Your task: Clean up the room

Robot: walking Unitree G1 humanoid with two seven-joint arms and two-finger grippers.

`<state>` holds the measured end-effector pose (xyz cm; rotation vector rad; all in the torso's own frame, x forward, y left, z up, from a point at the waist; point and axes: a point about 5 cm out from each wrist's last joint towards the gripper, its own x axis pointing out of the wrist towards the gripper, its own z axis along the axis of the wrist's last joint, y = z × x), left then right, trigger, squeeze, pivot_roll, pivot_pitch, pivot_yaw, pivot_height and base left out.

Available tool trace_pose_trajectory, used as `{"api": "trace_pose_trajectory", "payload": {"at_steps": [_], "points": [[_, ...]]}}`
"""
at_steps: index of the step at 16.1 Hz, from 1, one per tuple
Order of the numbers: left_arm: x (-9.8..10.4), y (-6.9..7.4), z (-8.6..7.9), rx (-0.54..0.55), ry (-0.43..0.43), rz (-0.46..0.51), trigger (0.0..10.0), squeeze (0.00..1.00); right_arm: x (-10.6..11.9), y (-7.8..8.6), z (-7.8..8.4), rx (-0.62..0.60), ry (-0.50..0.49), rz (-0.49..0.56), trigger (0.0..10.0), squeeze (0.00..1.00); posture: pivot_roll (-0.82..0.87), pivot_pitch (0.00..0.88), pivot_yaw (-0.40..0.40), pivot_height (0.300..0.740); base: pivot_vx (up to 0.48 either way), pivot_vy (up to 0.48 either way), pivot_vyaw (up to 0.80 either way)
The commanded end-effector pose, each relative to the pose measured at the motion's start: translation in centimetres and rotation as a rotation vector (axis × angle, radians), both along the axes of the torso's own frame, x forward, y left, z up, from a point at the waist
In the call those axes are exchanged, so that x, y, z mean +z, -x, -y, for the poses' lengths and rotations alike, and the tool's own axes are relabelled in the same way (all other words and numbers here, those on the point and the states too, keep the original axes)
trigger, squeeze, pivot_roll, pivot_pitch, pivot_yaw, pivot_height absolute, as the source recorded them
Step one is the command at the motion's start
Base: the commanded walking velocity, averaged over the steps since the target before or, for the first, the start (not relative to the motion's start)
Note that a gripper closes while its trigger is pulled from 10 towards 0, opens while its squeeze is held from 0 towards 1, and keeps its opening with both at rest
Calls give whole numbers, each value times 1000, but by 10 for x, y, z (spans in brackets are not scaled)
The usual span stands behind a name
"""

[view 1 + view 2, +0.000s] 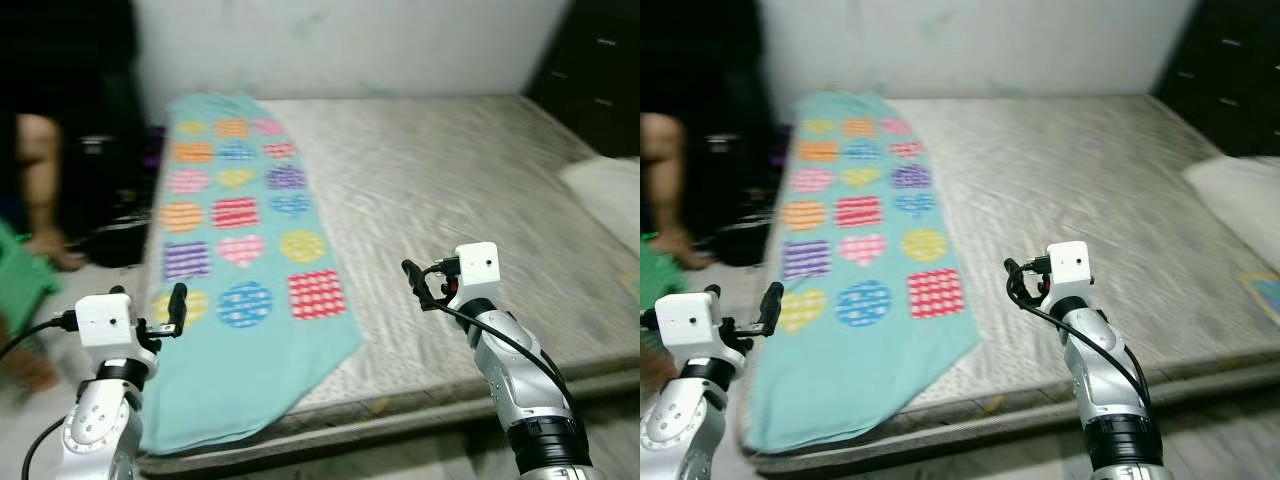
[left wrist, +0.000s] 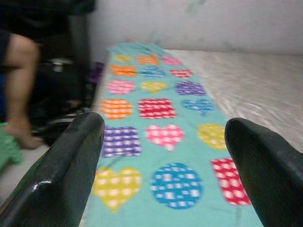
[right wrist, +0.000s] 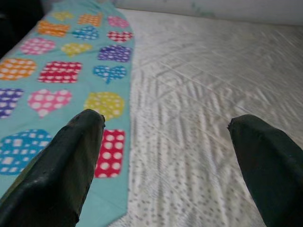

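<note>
Lying along the left side of the bed (image 1: 480, 190), a teal blanket (image 1: 250, 330) printed with coloured hearts, circles and squares was spread flat, its near end draped over the mattress edge. The left gripper (image 1: 178, 305) was held above the blanket's near left corner, its fingers spread apart and nothing between them. The right gripper (image 1: 415, 283) was raised over the bare grey mattress just right of the blanket, likewise parted and empty. A white pillow (image 1: 605, 195) was seen at the bed's right edge. A person's leg (image 1: 40, 190) was visible beside the bed, at the left.
</note>
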<state>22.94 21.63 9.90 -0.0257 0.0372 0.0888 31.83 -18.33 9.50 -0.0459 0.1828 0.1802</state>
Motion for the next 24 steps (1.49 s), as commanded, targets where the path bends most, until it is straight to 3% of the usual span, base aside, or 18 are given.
{"api": "trace_pose_trajectory", "payload": {"at_steps": [1, 11, 19, 24], "points": [[1, 4, 3, -4, 5, -7, 10000, 0, 6, -2, -2, -6, -15, 18, 10000, 0, -15, 33, -60, 740, 0, 0, -800], [6, 1, 12, -28, 33, -19, 10000, 0, 9, 4, -5, -19, -48, 10, 10000, 0, -29, 115, -56, 740, 0, 0, 0], [4, -1, 11, -4, 49, -37, 10000, 0, 9, 7, -22, 45, -75, 12, 10000, 0, -23, 105, -61, 740, 0, 0, 0], [-4, -3, 11, 7, 88, -86, 10000, 0, -5, 17, -35, 106, -4, -18, 10000, 0, -31, 106, -48, 740, 0, 0, 0]]}}
